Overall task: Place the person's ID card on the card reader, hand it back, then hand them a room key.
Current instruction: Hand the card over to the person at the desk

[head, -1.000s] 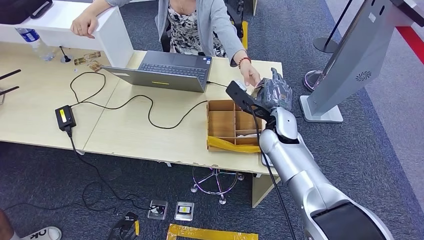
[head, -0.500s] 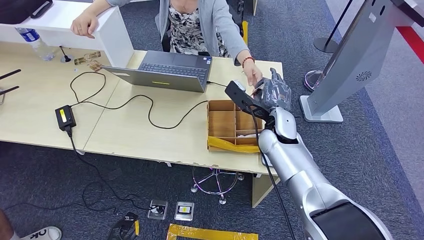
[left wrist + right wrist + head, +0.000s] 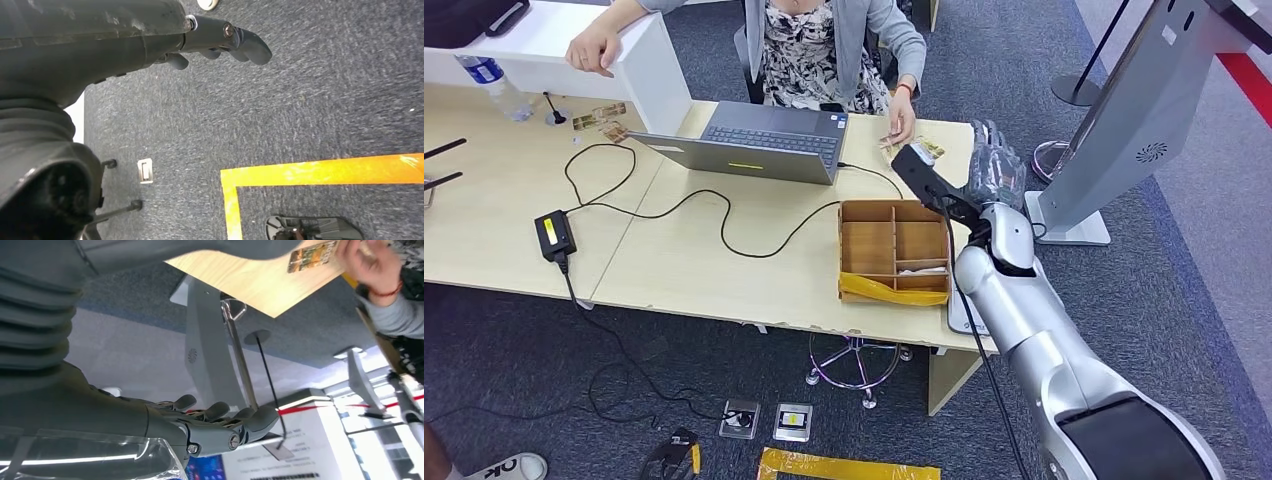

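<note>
Both hands' fingers spread, empty: right hand (image 3: 995, 166) beside person's hand (image 3: 898, 129) on patterned card (image 3: 921, 150), print unreadable.

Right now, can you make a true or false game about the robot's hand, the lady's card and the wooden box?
1. The robot's right hand holds a card. False: its fingers are spread and hold nothing.
2. The person's hand rests on a patterned card lying on the light wooden table. True.
3. The open grey laptop sits inside the brown wooden divided box. False: it stands on the table beside the box.
4. A black power adapter lies on the table, with a cable. True.
5. The robot's left hand hangs over dark carpet. True.
</note>
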Motion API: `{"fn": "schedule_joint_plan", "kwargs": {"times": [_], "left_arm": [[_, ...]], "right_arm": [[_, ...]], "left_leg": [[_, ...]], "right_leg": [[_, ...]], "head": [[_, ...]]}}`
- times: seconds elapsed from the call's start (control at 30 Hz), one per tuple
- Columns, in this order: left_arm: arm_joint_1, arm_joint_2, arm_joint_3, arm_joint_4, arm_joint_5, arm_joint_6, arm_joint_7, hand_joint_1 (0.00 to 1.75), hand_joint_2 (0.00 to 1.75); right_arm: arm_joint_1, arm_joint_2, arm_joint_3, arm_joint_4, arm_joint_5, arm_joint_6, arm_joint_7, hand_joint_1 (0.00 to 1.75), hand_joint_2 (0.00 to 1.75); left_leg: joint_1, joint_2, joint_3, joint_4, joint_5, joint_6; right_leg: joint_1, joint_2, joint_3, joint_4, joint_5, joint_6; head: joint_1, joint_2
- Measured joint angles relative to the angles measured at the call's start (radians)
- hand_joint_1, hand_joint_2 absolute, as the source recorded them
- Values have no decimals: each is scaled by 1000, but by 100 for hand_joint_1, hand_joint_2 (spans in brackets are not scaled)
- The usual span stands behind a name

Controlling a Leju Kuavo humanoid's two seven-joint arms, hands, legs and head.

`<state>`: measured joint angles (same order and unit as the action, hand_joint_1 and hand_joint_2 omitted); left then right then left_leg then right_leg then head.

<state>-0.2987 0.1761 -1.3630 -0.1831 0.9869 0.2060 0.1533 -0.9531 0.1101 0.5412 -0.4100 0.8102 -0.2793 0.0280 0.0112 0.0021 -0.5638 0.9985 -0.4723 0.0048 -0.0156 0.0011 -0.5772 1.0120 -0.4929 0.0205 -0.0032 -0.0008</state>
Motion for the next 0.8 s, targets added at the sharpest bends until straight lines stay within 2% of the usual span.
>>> {"fn": "schedule_joint_plan", "kwargs": {"times": [0.2, 0.3, 0.43, 0.67, 0.8], "left_arm": [[29, 5, 0, 0, 14, 3, -11, 0, 0], [46, 12, 0, 0, 29, 5, -34, 0, 0], [74, 20, 0, 0, 41, 12, -51, 0, 0], [114, 29, 6, 3, 85, 26, -82, 0, 0], [121, 31, 20, 3, 145, 25, -93, 0, 0]], "right_arm": [[4, -115, -90, 11, -149, 39, -31, 0, 0], [21, -201, -146, 19, -198, 43, -38, 0, 0], [58, -318, -208, 32, -205, -9, -21, 0, 0], [186, -512, -315, 57, -269, -27, -23, 0, 0], [274, -580, -375, 75, -335, -2, -44, 0, 0]], "left_leg": [[0, 0, 0, 1, 0, 0], [-1, -1, -1, 1, -1, 1], [-1, -1, -1, 1, -2, 1], [-1, -1, -1, 1, -4, 2], [-1, 0, -1, 1, -5, 2]], "right_leg": [[0, -1, 0, -1, 0, 0], [-1, -1, 0, -2, 0, 0], [-1, -1, -1, -2, 0, 0], [-1, -2, -1, -3, -1, 1], [-1, -1, -1, -3, -1, 2]], "head": [[0, 0], [0, 0], [0, 0], [0, 0], [0, 0]]}}
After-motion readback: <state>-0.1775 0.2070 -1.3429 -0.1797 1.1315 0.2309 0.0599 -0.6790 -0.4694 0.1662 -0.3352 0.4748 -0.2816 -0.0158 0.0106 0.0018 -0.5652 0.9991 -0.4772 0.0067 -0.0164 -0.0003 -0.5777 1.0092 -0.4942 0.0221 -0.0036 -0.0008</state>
